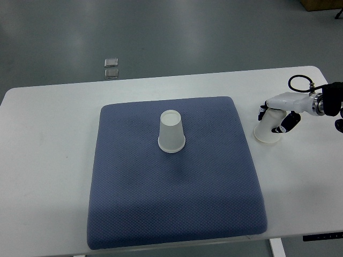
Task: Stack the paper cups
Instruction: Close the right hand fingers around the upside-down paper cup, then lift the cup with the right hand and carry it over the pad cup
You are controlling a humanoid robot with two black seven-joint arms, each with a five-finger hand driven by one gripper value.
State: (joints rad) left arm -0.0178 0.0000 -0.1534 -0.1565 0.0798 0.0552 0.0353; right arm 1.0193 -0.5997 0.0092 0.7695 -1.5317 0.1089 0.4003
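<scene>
One white paper cup (171, 132) stands upside down near the middle of the blue mat (177, 203). A second white paper cup (266, 128) sits upside down on the white table to the right of the mat. My right hand (277, 119) comes in from the right edge and has its fingers wrapped around this second cup, which still rests on the table. The left arm does not show.
The white table (48, 160) surrounds the mat, with bare surface left and right of it. Two small square metal plates (111, 68) lie on the grey floor beyond the table's far edge. A black cable (300, 80) loops above my right wrist.
</scene>
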